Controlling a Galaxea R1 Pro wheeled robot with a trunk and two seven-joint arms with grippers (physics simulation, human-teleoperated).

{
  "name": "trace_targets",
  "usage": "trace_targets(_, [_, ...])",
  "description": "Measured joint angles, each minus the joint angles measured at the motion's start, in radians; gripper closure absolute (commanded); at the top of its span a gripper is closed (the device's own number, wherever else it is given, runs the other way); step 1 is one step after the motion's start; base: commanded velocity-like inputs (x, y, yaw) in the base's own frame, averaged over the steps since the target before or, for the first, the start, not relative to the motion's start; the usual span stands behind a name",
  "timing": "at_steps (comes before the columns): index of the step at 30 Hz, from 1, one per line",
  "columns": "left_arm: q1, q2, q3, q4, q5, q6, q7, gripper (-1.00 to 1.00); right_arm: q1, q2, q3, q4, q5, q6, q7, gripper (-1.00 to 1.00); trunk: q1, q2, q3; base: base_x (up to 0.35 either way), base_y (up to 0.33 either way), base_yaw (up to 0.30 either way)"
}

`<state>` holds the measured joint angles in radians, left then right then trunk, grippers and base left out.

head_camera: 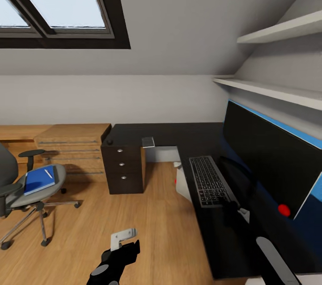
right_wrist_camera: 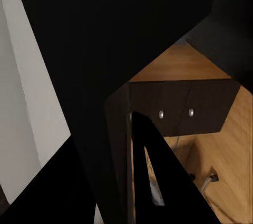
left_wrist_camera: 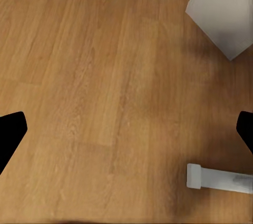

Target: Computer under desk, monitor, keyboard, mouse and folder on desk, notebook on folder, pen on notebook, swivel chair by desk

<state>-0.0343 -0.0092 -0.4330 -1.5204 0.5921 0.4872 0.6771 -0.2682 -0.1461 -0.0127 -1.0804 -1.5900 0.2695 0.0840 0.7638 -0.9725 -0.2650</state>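
Observation:
The black desk [head_camera: 170,135] runs along the right, its drawer unit [head_camera: 123,169] facing the floor. On it stand the wide black monitor [head_camera: 268,160] and the keyboard [head_camera: 208,181] in front of it. The grey computer [head_camera: 181,184] [left_wrist_camera: 221,8] peeks from under the desk. At the left, the grey swivel chair [head_camera: 27,195] carries the blue folder [head_camera: 39,179] with the whitish pen [head_camera: 48,173] on it. The mouse and notebook are hidden. My left gripper [head_camera: 120,247] hangs open over bare floor. My right gripper [head_camera: 232,208] sits dark at the keyboard's near end, its state unclear.
A light wooden shelf bench [head_camera: 71,144] lines the back wall left of the desk. Two white wall shelves [head_camera: 277,30] hang above the monitor. A small grey object [head_camera: 148,142] lies on the desk's corner. A short whitish bar [left_wrist_camera: 216,177] shows over the wooden floor [left_wrist_camera: 105,87].

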Motion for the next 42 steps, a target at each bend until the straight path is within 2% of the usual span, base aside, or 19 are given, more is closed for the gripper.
trace_targets(5, [0.0, 0.0, 0.0, 0.0, 0.0, 0.0, 0.0, -1.0, -0.002, -0.002, 0.003, 0.041, -0.001, 0.004, 0.0, 1.0, 0.0, 0.0, 0.0, 0.014, -0.025, 0.0])
trace_targets(18, [0.0, -0.001, -0.001, 0.003, 0.0, 0.0, 0.004, -1.0, -0.003, -0.004, 0.003, 0.049, -0.003, 0.003, 0.0, 1.0, 0.0, 0.0, 0.0, 0.138, -0.001, 0.0])
trace_targets(22, [0.0, -0.001, -0.001, 0.003, 0.0, 0.0, 0.006, -1.0, -0.007, -0.005, 0.003, 0.103, 0.002, 0.002, 0.0, 1.0, 0.0, 0.0, 0.0, 0.018, 0.0, 0.0])
trace_targets(23, [0.0, -0.001, -0.001, 0.003, 0.0, 0.0, 0.006, -1.0, -0.015, -0.005, 0.003, 0.134, 0.007, 0.002, 0.0, 1.0, 0.0, 0.0, 0.0, 0.005, 0.0, 0.0])
trace_targets(24, [0.0, -0.001, -0.002, 0.003, 0.0, 0.0, 0.006, -1.0, -0.042, -0.004, 0.003, 0.187, -0.002, 0.002, 0.03, 1.0, 0.0, 0.0, 0.0, 0.003, 0.0, 0.0])
trace_targets(27, [0.0, -0.002, -0.002, 0.003, 0.0, 0.0, 0.006, -1.0, -0.113, -0.004, 0.003, 0.282, 0.03, 0.003, 0.058, 1.0, 0.0, 0.0, 0.0, 0.001, 0.0, 0.0])
trace_targets(29, [0.0, -0.002, -0.002, 0.003, 0.001, 0.0, 0.006, -1.0, -0.138, -0.005, 0.002, 0.311, 0.047, 0.005, 0.063, 1.0, 0.0, 0.0, 0.0, 0.0, 0.0, 0.0])
trace_targets(35, [0.0, -0.002, -0.002, 0.005, 0.0, 0.0, 0.005, -1.0, -0.15, -0.006, 0.003, 0.324, 0.054, 0.005, 0.063, 1.0, 0.0, 0.0, 0.0, 0.037, -0.015, 0.0])
trace_targets(38, [0.0, -0.002, -0.002, 0.005, 0.0, -0.007, 0.005, -1.0, -0.15, -0.023, 0.004, 0.325, 0.053, 0.005, 0.063, 1.0, 0.0, 0.0, 0.0, 0.198, -0.142, 0.0])
trace_targets(42, [0.0, 0.0, -0.002, 0.005, 0.001, -0.036, 0.005, -1.0, -0.15, -0.03, 0.004, 0.325, 0.051, 0.006, 0.063, 1.0, 0.0, 0.0, 0.0, 0.07, -0.045, 0.0])
